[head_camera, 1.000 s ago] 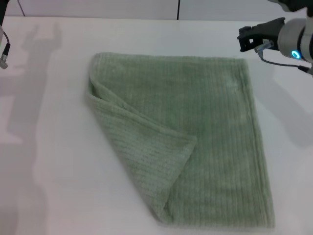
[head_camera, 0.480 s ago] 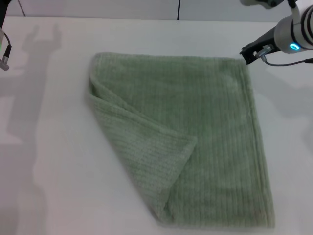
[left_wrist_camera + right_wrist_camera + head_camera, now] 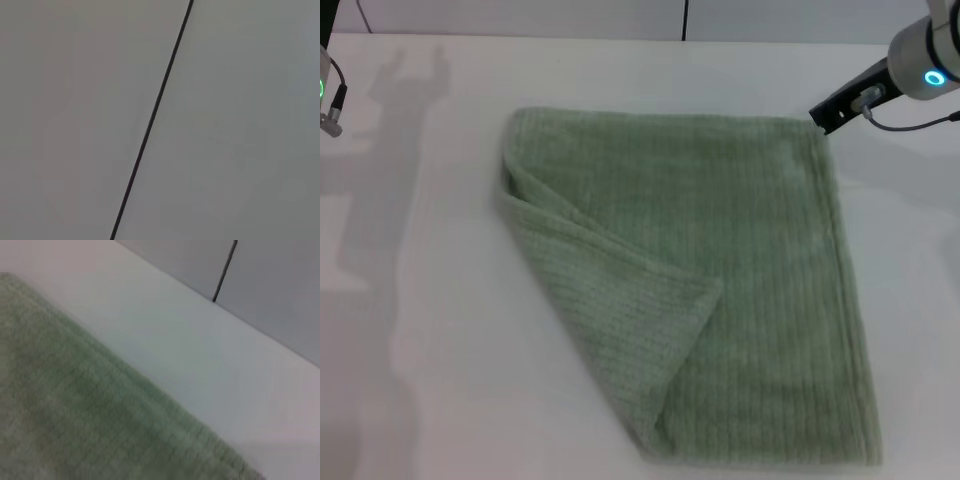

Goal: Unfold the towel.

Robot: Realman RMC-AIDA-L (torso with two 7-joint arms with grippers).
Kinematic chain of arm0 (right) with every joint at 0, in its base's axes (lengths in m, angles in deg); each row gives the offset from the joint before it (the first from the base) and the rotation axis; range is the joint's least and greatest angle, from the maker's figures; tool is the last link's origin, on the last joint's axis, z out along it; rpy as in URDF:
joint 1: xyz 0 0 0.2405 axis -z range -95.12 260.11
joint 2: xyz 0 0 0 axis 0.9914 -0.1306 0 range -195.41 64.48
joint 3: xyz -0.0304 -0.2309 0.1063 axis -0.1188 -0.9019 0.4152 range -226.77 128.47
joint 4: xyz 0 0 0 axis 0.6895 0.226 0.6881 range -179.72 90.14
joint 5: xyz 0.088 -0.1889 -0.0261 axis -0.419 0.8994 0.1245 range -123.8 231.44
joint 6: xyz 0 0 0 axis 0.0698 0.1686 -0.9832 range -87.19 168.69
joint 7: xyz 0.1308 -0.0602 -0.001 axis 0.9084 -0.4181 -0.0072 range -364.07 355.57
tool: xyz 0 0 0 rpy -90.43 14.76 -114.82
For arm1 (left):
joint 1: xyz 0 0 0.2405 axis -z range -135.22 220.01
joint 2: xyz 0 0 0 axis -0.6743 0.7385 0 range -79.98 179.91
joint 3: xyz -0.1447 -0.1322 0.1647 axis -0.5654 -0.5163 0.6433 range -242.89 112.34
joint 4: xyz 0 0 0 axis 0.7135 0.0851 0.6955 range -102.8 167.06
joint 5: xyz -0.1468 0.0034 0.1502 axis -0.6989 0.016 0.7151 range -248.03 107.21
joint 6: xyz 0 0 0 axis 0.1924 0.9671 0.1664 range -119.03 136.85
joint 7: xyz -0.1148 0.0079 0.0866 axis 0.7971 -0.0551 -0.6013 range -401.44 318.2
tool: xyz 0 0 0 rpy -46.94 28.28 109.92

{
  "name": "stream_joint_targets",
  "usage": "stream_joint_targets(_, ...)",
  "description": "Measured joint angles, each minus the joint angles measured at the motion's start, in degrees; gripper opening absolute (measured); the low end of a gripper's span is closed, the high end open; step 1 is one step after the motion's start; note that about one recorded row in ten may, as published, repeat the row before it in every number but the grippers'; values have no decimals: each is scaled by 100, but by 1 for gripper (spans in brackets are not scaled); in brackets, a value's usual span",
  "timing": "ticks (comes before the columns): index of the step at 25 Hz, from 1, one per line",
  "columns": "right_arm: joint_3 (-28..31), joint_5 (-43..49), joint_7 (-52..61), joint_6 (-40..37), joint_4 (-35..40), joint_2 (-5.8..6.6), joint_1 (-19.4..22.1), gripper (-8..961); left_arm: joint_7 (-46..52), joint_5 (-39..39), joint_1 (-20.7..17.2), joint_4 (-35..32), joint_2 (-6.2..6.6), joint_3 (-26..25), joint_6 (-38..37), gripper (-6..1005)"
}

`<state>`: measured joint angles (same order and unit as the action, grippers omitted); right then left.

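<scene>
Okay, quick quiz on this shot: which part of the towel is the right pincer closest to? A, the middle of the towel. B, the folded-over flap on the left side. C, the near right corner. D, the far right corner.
D: in the head view the right pincer sits just off the far right corner of the towel, well away from the folded flap.
</scene>
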<state>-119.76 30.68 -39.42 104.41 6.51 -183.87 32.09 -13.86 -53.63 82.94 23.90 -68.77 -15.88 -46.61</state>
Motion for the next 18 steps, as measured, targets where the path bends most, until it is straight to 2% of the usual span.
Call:
stream_joint_targets(2,296,-8,-249,124,-327,74,-199,13,15,0,4,-5,0,0,0,578)
stream_joint_targets(5,416,-54,-431,162,-589,145,-329,12,17,0,20,-1,0,0,0,579)
stream_joint_targets(10,468,-67,-607,153,-873,188,-441,11,19,0,33,16,-2,0,-1,580)
stream_joint_targets(18,542,-112,-923,54,-1201,189,-521,8,146,0,15,22,-7,44,-2,581)
